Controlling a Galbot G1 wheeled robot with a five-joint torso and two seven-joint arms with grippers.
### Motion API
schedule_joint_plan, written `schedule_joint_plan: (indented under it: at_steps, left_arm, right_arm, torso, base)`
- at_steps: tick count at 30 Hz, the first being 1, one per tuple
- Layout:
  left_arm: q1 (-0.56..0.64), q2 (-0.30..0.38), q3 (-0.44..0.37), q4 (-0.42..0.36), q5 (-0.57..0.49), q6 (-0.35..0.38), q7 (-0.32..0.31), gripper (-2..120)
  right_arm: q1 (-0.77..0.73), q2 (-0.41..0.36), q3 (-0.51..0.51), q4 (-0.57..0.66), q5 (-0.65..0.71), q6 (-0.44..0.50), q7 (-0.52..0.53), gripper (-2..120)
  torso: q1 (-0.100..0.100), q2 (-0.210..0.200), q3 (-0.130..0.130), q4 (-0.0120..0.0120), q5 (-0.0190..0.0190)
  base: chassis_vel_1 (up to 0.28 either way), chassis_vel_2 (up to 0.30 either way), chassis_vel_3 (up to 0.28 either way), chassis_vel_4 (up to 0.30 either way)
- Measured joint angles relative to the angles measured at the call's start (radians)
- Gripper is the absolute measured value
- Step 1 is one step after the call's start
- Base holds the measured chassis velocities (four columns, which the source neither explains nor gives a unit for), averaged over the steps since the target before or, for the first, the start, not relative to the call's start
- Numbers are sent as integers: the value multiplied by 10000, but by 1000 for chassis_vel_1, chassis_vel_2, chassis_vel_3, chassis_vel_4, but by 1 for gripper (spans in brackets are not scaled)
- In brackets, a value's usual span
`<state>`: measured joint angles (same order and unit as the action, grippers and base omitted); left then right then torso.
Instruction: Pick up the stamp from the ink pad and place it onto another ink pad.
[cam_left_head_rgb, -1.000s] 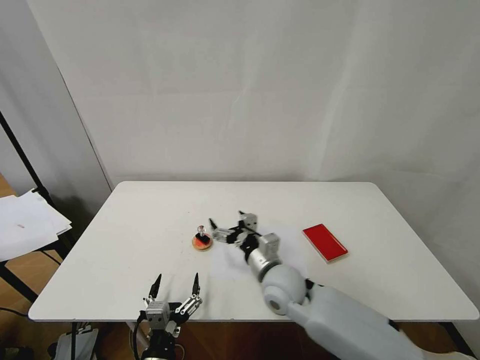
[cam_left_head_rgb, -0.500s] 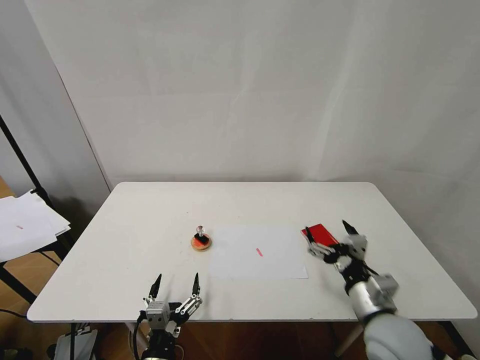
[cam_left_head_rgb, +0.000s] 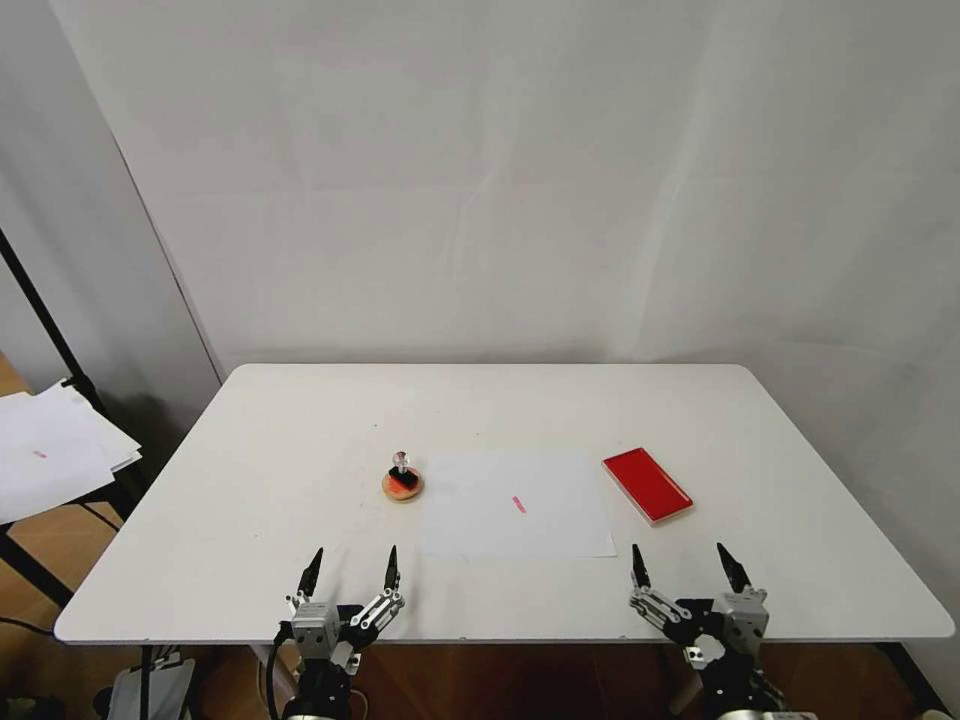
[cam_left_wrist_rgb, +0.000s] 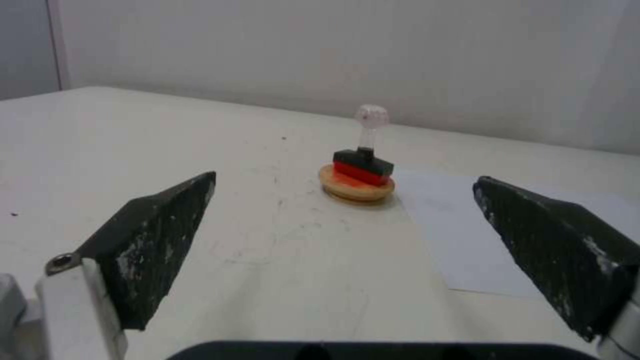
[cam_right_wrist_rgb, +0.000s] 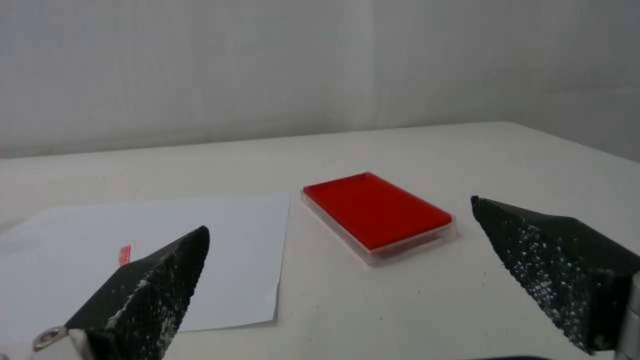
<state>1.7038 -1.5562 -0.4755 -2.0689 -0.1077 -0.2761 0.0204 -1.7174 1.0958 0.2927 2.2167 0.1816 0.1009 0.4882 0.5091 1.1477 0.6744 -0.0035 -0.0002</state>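
White rounded-corner bench (cam_left_head_rgb: 300, 420), plain pale wall (cam_left_head_rgb: 500, 180) at 12 o'clock, dark slanted stand (cam_left_head_rgb: 45, 310) at 9 o'clock holding loose white papers (cam_left_head_rgb: 50, 450), brown wooden floor (cam_left_head_rgb: 40, 660) at 8 o'clock, soft even light

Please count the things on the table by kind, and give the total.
Ink pads: 2, rectangular red pad and round pad
Stamps: 1, stamp on the round pad
Paper sheets: 1, sheet
Total: 4

Glossy clear-knobbed stamp (cam_left_wrist_rgb: 364, 150), wood-rimmed round pad (cam_left_wrist_rgb: 355, 187), matt paper sheet (cam_left_head_rgb: 510, 505), smooth white table (cam_left_head_rgb: 300, 440).
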Motion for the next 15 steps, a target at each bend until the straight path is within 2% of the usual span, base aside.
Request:
schedule_joint_plan:
  at_steps: [8,15]
  left_arm:
    - [0,0,0,0,0,0,0,102]
    - [0,0,0,0,0,0,0,102]
  right_arm:
    - [-196,314,1,-267,-379,287,-48,100]
    - [-395,297,85,-273,-460,466,-48,100]
  torso:
    - [0,-1,0,-1,0]
    - [-1,-1,0,-2,2]
  base:
    - [0,0,0,0]
    - [0,0,0,0]
